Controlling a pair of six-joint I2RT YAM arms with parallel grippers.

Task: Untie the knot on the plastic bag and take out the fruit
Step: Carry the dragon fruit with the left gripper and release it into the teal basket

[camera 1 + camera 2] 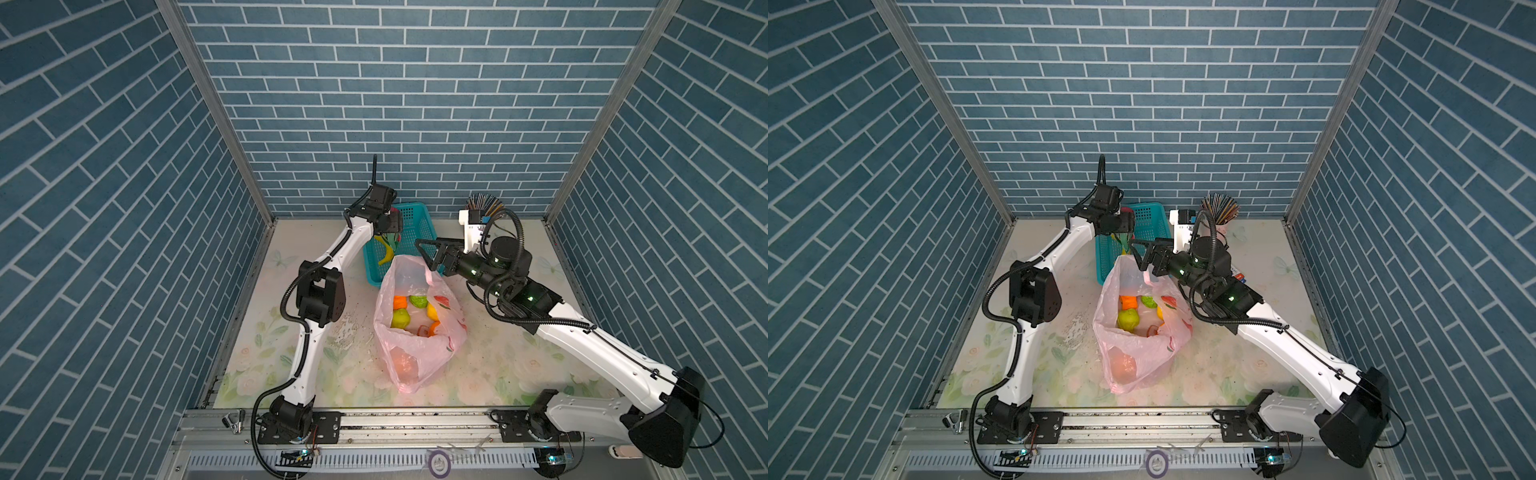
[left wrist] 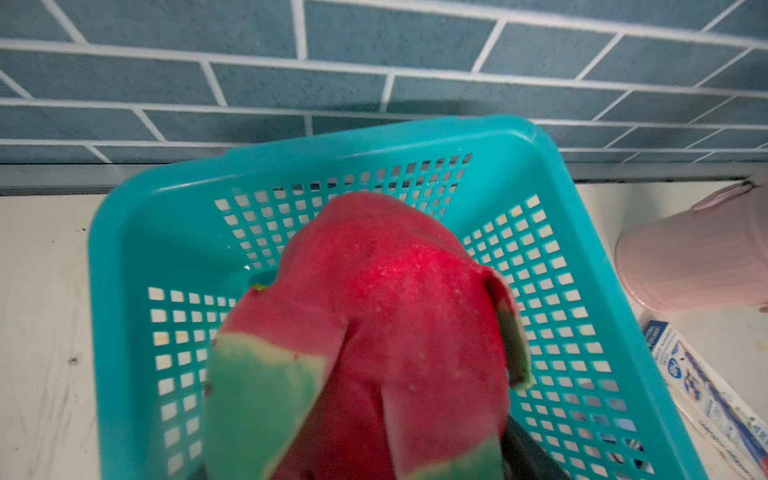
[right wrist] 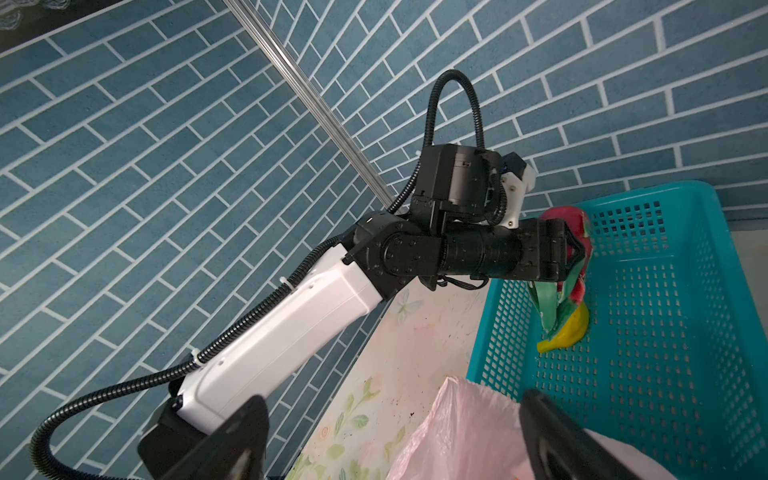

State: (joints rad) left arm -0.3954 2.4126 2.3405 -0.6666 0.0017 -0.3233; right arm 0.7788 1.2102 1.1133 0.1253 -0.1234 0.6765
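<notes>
Reaching backward with the left arm [image 1: 316, 299], clamping the left gripper [image 3: 577, 252] on one red-pink dragon fruit with green scales [image 2: 395, 311] above the teal plastic mesh basket [image 2: 120, 249] and one yellow banana [image 3: 575, 330]. Finding one thin pink plastic bag [image 1: 415, 361] mid-table, long axis front to back, open mouth toward the basket, five or more toy fruits [image 1: 401, 319] inside. Stretching the right arm [image 1: 602, 349] leftward, holding the right gripper [image 3: 392, 399] wide apart over the bag's rim.
</notes>
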